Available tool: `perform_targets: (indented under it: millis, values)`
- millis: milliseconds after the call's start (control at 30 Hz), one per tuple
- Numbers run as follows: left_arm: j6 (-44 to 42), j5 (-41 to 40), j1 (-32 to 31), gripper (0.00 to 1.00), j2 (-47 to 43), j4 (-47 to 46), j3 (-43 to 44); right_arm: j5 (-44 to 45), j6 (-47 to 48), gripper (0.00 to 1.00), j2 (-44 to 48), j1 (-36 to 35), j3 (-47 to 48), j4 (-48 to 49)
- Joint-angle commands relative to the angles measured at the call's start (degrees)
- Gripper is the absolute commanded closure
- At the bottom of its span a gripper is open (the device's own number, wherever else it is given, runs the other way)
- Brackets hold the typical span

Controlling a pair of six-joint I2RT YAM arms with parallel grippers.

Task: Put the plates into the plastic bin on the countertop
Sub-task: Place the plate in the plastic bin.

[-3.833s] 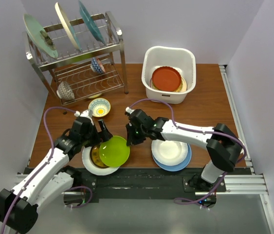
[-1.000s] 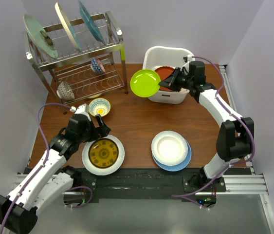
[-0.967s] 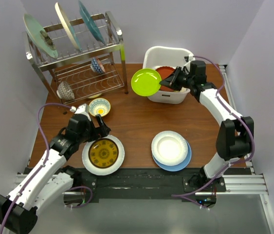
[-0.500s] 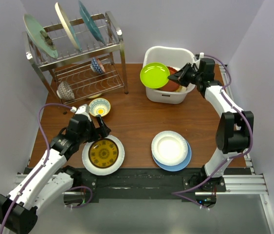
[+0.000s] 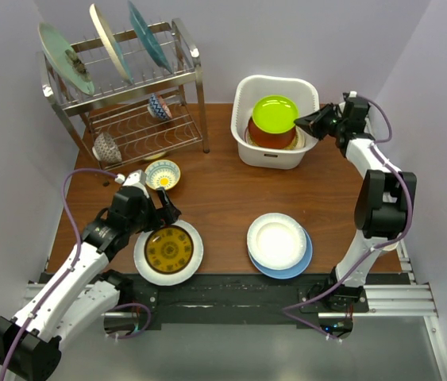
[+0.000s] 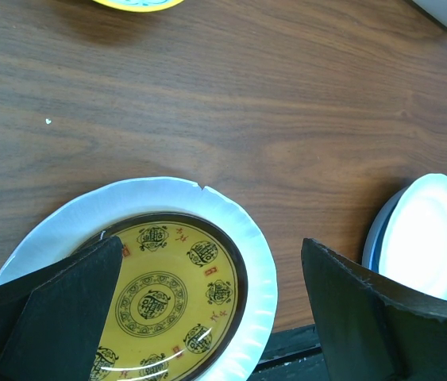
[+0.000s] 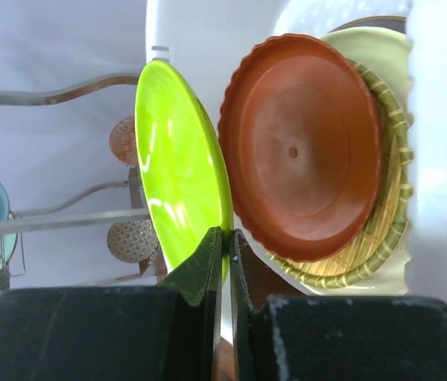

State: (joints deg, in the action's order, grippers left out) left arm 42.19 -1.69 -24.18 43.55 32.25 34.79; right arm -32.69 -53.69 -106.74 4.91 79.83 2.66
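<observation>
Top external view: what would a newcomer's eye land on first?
The lime green round plate, pinched between the fingers of the right gripper, tilts over the reddish-brown plate in the white plastic bin at the far side. Next, the yellow-and-brown patterned plate at the near left, below the open left gripper.

The left arm (image 5: 58, 287) and right arm (image 5: 364, 159) share white tubular links and chunky black joints. A thin purple cable (image 5: 71, 181) loops along each. The left gripper (image 6: 211, 302) and right gripper (image 7: 225, 246) have matte black, wedge-shaped fingers.
</observation>
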Motion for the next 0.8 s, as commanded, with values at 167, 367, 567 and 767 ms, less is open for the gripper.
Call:
perform_targets:
  millis: [167, 367, 567, 767]
  values:
    - [-1.6, 0.4, -0.2, 0.00, -0.7, -1.6, -0.2, 0.4, -1.4, 1.00, -2.2, 0.1, 4.9, 2.1]
    - [-1.9, 0.2, -0.2, 0.00, 0.0, -1.4, 0.0, 3.0, 0.4, 1.00, -3.4, 0.1, 7.5, -0.7]
    - [-1.9, 0.2, -0.2, 0.00, 0.5, -1.7, 0.1, 4.7, 2.5, 1.00, -5.1, 0.1, 9.6, -2.5]
    - [-1.9, 0.4, -0.2, 0.00, 0.8, -1.8, 0.5, 4.7, 3.5, 1.00, -7.1, 0.0, 10.3, -2.5]
